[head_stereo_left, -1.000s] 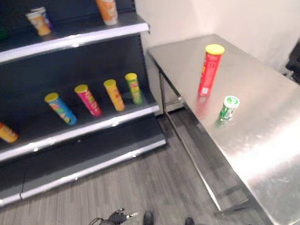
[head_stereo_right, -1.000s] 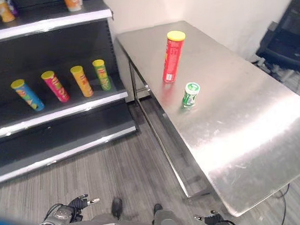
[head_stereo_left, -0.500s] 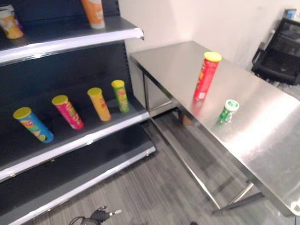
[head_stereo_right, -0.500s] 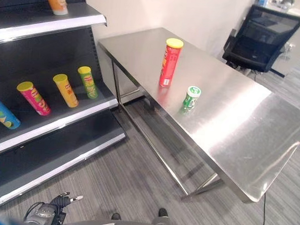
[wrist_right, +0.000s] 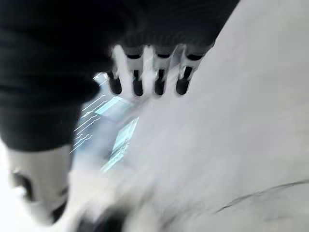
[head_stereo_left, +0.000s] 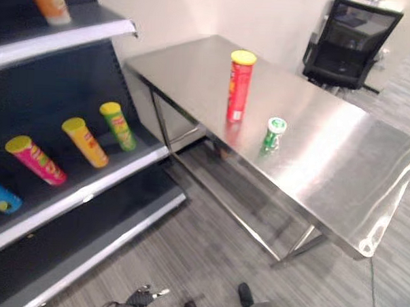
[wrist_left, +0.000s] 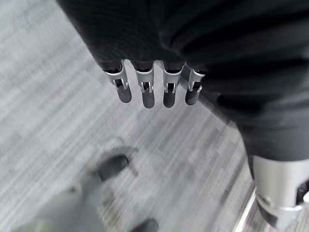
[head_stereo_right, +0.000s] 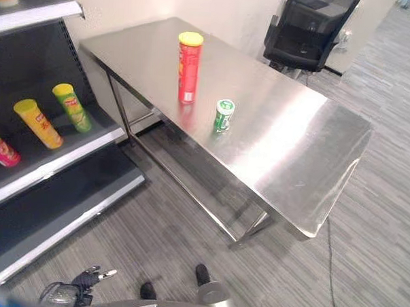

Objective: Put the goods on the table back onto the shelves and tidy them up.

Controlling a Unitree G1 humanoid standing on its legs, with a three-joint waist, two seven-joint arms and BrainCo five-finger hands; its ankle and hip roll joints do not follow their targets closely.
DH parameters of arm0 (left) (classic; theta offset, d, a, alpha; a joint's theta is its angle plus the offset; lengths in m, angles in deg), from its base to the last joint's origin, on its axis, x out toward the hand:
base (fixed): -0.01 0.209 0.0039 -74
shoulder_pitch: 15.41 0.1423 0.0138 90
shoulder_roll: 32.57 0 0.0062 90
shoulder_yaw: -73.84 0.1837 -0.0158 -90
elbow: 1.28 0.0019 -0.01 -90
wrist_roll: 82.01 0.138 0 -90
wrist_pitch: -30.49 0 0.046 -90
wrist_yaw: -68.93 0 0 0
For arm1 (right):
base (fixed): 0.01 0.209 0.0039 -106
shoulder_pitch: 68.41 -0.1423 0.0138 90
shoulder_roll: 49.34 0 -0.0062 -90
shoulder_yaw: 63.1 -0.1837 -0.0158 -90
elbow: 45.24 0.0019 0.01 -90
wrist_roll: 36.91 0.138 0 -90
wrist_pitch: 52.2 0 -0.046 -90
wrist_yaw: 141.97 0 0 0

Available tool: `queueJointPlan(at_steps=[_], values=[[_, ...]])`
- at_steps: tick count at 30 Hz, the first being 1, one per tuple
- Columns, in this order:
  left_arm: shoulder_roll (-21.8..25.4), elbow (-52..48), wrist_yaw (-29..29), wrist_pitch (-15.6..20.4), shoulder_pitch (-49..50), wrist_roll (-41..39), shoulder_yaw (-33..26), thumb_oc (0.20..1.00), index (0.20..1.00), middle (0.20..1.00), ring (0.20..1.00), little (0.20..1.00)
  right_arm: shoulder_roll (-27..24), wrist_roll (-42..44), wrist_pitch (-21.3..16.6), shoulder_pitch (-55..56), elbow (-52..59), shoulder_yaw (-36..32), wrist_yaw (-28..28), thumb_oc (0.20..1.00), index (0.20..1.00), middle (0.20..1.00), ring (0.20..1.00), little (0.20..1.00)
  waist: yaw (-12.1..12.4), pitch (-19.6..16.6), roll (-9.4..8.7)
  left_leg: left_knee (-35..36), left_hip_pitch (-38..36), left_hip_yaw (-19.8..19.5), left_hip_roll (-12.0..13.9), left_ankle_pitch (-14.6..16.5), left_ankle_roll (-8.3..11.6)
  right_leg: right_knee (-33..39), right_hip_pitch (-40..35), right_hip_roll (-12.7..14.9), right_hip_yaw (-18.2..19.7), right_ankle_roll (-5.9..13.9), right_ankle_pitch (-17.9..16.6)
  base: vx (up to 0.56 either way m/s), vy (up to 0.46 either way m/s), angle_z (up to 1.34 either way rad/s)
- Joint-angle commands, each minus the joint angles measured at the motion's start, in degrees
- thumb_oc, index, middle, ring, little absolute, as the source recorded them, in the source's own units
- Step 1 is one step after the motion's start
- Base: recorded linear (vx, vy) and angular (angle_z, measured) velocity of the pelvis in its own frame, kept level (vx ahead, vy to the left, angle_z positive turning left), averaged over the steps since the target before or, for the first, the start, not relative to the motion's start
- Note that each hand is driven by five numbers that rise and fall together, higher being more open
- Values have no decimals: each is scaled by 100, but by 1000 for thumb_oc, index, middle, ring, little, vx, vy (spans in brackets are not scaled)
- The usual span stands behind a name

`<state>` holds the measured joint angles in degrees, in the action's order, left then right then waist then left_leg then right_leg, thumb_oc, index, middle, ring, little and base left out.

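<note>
Approach step, nothing picked up yet: 2 goods stand on the steel table [head_stereo_left: 341, 152], a tall red tube with a yellow lid [head_stereo_left: 239, 86] and a short green can [head_stereo_left: 274, 134], both well ahead of the hands. The left hand [wrist_left: 145, 89] hangs low and the right hand [wrist_right: 145, 79] is swinging up, fingers straight and empty. Next, I judge, one hand must reach up to the red tube and close round it.

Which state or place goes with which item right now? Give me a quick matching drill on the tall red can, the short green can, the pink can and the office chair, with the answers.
Items:
1. tall red can
2. short green can
3. pink can
4. office chair

Places or states:
A. standing upright on the middle shelf, yellow lid on top
B. standing on the floor past the far end of the table
C. upright on the steel table, yellow lid on top
D. upright on the table, beside the taller can and nearer the table's front edge

Pairs: 1-C, 2-D, 3-A, 4-B
</note>
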<state>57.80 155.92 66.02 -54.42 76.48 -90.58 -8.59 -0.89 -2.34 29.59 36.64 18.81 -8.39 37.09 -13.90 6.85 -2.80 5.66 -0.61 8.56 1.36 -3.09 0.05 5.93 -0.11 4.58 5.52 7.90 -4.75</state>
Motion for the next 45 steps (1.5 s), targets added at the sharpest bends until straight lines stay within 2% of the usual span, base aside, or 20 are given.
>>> queueJointPlan(at_steps=[1,6,7,9,10,12,14,19,21,24,30,34,45], values=[[321,84,9,171,-245,0,70,1000,1000,1000,1000,1000,-628,-829,-525,-763,253,205,-228,1000,1000,1000,1000,1000,435,-191,-63,-242,-314,-209,83,739,342,-456,252,73,22,122,461,83,-165,44],[265,-125,29,186,-109,-58,175,1000,1000,1000,1000,1000,-936,-1446,-504,-1464,722,1190,-181,1000,1000,1000,1000,1000,694,-229,-64,-172,-407,-437,278,635,471,-417,-34,-11,-286,-25,671,52,-160,59],[259,-187,21,178,-37,-114,198,1000,1000,1000,1000,1000,-1079,-1589,-469,-1814,645,1717,-98,1000,1000,1000,1000,1000,771,-209,-65,-174,-401,-537,336,581,524,-421,-111,-31,-438,-79,736,22,-181,56],[257,-192,6,170,-6,-122,201,1000,1000,1000,1000,1000,-1124,-1665,-426,-1924,638,1933,-40,1000,1000,1000,1000,1000,804,-204,-68,-164,-402,-587,367,552,549,-421,-150,-42,-512,-105,768,12,-129,31],[268,-170,17,164,22,-160,247,1000,1000,1000,1000,1000,-1129,-1667,-408,-2098,531,2186,-12,1000,1000,1000,1000,1000,905,-188,-73,-168,-394,-644,394,527,577,-436,-182,-57,-568,-139,798,12,-94,30],[266,-183,14,153,59,-165,229,1000,1000,1000,1000,1000,-1136,-1648,-404,-2208,464,2341,30,1000,1000,1000,1000,1000,891,-183,-69,-171,-389,-690,413,512,593,-439,-211,-63,-625,-153,827,12,-109,31],[265,-75,1,125,139,-184,284,1000,1000,1000,1000,1000,-1180,-1763,-303,-2707,105,3101,122,1000,1000,1000,1000,1000,1034,-133,-49,-163,-367,-854,491,423,666,-430,-337,-93,-861,-234,923,15,-168,34],[233,-14,32,122,173,-200,360,1000,1000,1000,1000,1000,-1115,-2029,-233,-3288,-489,3868,68,1000,1000,1000,1000,1000,1117,-78,-4,-155,-307,-957,532,317,742,-380,-403,-117,-1056,-289,967,6,-98,28],[208,-88,49,126,153,-224,456,1000,1000,1000,1000,1000,-1057,-2228,-169,-3566,-841,4262,25,1000,1000,1000,1000,1000,1156,-9,22,-264,-149,-982,500,277,777,-338,-437,-66,-1264,-298,971,-13,-84,21],[174,-122,42,129,152,-189,527,1000,1000,1000,1000,1000,-969,-2331,-117,-3735,-1072,4448,8,1000,1000,1000,1000,1000,1152,2,57,-338,-75,-969,452,286,794,-277,-496,-26,-1408,-296,958,16,-35,36],[213,-192,99,152,221,-178,603,1000,1000,1000,1000,1000,-657,-2745,-51,-4346,-1671,5009,-221,1000,1000,1000,1000,1000,1235,-4,184,-281,-136,-994,357,301,723,-200,-555,-8,-1386,-285,923,59,-26,6],[235,-221,159,164,223,-238,595,1000,1000,1000,1000,1000,-568,-2706,-64,-4371,-1705,4951,-319,1000,1000,1000,1000,1000,1246,-1,268,-130,-141,-1046,347,221,742,-235,-500,-12,-1444,-292,952,32,0,6],[157,-127,154,154,284,-154,610,1000,1000,1000,1000,1000,-334,-2664,-173,-4388,-1435,5292,-111,1000,1000,1000,1000,1000,1291,-2,266,-66,-196,-1070,354,241,745,-258,-552,-19,-1518,-293,991,16,-3,5]])
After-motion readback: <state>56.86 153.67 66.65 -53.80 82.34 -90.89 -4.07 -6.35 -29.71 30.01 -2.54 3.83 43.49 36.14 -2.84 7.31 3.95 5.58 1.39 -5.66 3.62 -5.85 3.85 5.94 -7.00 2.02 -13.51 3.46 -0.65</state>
